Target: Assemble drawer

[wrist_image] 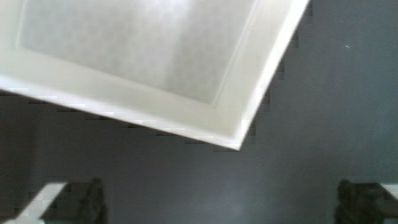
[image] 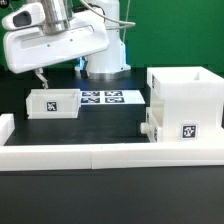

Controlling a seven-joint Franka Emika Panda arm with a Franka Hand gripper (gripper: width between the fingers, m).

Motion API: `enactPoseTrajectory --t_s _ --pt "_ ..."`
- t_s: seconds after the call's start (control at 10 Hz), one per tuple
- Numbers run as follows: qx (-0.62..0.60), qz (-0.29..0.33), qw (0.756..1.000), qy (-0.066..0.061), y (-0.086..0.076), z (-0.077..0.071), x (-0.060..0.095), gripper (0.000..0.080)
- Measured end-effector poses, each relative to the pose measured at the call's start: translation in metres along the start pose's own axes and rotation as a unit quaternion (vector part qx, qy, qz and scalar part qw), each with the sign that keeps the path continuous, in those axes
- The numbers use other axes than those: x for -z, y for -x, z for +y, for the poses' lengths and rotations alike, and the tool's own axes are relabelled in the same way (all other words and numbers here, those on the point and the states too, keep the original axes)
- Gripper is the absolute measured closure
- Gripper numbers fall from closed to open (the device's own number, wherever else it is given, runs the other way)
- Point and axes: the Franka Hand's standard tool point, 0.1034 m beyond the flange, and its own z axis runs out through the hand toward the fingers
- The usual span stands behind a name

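On my feed, the black table (image: pixel 100 125) carries a small open-top box (image: pixel 52 102) toward the exterior view's left. The marker board (image: pixel 100 98) lies just beside it, and the tall drawer housing (image: pixel 185 100) stands at the right. A front border block (image: pixel 100 152) lines the near edge, and a side border block (image: pixel 5 128) lines the left.

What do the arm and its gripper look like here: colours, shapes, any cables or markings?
The arm is glossy white with rounded links and a shiny silver section near the top. A thin pale cable loops beside it. The gripper has a wide, boxy white body and two slim dark fingers with paler edges. No markings can be made out.
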Motion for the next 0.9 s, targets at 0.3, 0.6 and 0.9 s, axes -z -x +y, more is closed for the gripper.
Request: enactPoseTrajectory --t_s 0.3,0.6,0.9 --pt "-0.091 0.013 0.996 0.023 0.015 -0.004 -0.008 0.0150" --pt "-0.109 0.028 0.993 0.045 0.029 -0.016 -0.021 0.0150" --pt "-0.109 0.032 0.992 0.048 0.033 -0.017 -0.030 0.0150"
